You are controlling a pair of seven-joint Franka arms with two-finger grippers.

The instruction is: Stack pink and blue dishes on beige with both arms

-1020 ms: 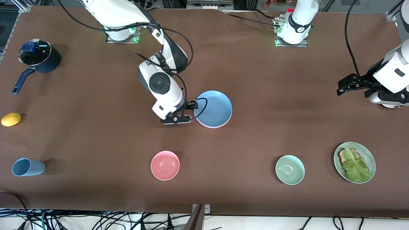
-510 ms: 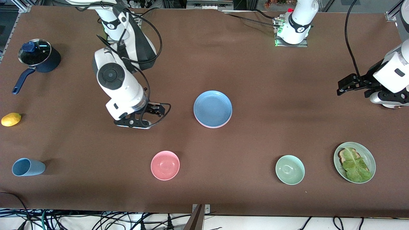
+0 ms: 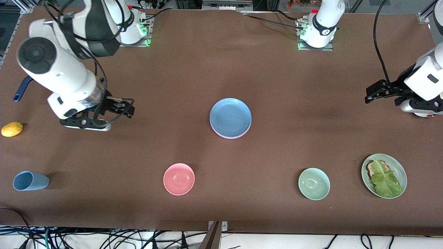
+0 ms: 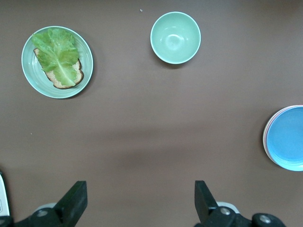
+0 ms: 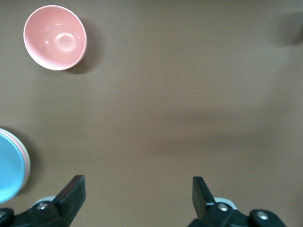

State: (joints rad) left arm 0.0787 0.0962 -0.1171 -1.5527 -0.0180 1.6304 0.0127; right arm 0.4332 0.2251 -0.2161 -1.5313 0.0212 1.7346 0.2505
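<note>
The blue plate is lying at the middle of the table, sitting on top of the pink plate, whose pale rim is showing just under its edge nearest the front camera. The left wrist view is catching further thin pale rims at the stack's edge, but whether the beige plate is under there cannot be told.

The right tool is hanging over bare table toward the right arm's end, well apart from the stack, its fingers standing wide apart and holding nothing. The left tool is waiting over bare table at the left arm's end, jaws likewise spread and empty.

A broad stretch of bare brown cloth is surrounding the stack on all sides. Nearer the front camera, a pink bowl, a pale green bowl and a green plate with toast and lettuce are sitting in a row, with a blue cup lying toward the right arm's end. A lemon is resting close to that end's edge, and a dark blue pan handle is poking out under the right arm.

No readable writing is showing.
</note>
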